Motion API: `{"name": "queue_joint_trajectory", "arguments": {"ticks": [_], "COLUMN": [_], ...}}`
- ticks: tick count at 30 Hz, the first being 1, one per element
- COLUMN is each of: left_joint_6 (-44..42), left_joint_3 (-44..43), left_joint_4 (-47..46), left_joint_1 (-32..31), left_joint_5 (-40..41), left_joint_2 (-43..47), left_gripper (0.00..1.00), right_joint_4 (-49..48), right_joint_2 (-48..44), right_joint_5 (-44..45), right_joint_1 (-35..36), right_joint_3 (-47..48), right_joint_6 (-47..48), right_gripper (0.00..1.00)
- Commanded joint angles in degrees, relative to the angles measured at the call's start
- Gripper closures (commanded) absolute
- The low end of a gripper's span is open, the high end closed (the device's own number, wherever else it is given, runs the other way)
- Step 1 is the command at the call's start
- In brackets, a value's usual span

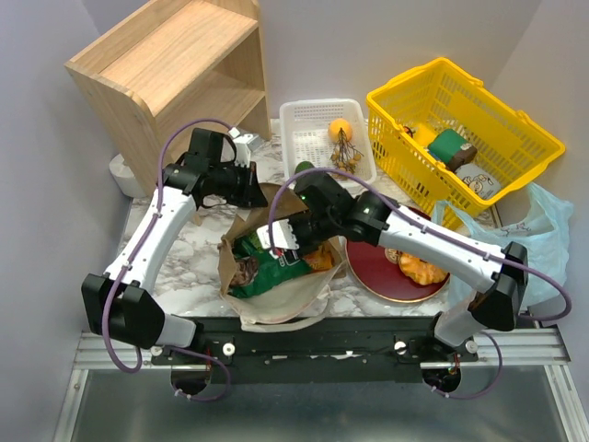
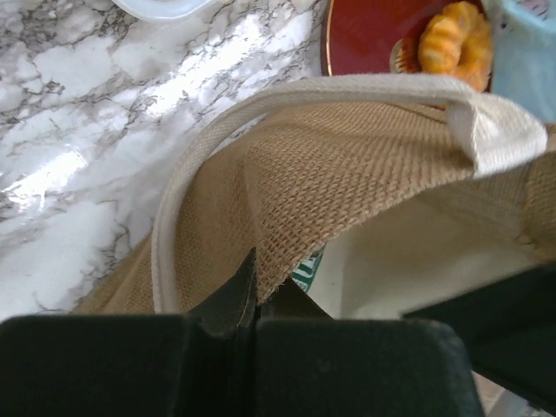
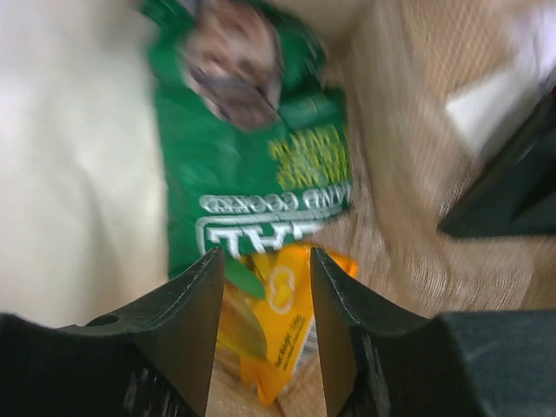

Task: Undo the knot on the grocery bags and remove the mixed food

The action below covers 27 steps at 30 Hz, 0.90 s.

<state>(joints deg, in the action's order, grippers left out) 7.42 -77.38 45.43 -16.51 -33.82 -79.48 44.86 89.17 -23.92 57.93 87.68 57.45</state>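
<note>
Left gripper (image 2: 254, 291) clenched on brown bag (image 2: 347, 174) rim; right gripper (image 3: 265, 261) spread — marble table (image 2: 87, 104), grey walls (image 1: 386, 37).

Shows the right gripper (image 3: 265, 261), jaws apart, with an orange packet (image 3: 282, 334) between them. Shows a blurred green packet (image 3: 252, 165) just above, touching the orange one. Sets both inside the bag (image 3: 417, 217), cream lining at left, brown weave at right, with a black shape (image 3: 512, 182) at the right edge.

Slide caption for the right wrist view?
Right gripper, jaws open, poised over an orange snack packet beside a green packet inside the brown bag.
</note>
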Motion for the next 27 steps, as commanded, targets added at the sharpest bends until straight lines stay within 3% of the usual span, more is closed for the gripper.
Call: {"name": "queue_joint_trajectory", "arguments": {"ticks": [1,4,7,12,18,19,22,24,27], "left_joint_6": [9.80,10.16,10.16,9.54,8.66,8.58,8.31,7.26,6.03], "left_joint_3": [-0.14,0.65,1.88,3.91,6.02,6.02,5.49,4.53,3.38], "left_joint_4": [-8.51,-9.57,-10.10,-9.84,-8.69,-8.60,-8.25,-7.21,-5.53], "left_joint_1": [2.62,2.89,3.06,3.15,3.24,3.24,3.33,3.42,3.68], "left_joint_5": [-10.03,-11.35,-11.79,-11.88,-11.79,-11.97,-12.41,-12.06,-11.27], "left_joint_2": [1.96,3.10,3.72,4.69,6.09,6.18,6.27,6.27,6.01], "left_gripper": [1.00,1.00,1.00,1.00,1.00,1.00,1.00,1.00,1.00], "right_joint_4": [-12.15,-16.64,-18.93,-24.38,-24.12,-24.12,-22.81,-20.09,-18.58], "right_joint_2": [2.15,3.20,4.08,6.28,6.02,6.37,9.95,11.90,13.67], "right_joint_5": [22.93,29.97,32.97,36.48,34.91,34.21,33.68,31.93,29.90], "right_joint_1": [1.04,1.04,0.69,-0.01,-0.10,-0.19,-0.62,-1.50,-2.82], "right_joint_3": [-7.33,-11.91,-13.76,-14.64,-11.74,-12.00,-12.97,-13.32,-13.94], "right_joint_6": [-4.27,-2.78,-2.78,-0.51,-0.50,-0.06,1.78,2.49,3.71], "right_gripper": [0.47,0.39,0.37,0.35,0.35,0.26,0.15,0.16,0.29]}}
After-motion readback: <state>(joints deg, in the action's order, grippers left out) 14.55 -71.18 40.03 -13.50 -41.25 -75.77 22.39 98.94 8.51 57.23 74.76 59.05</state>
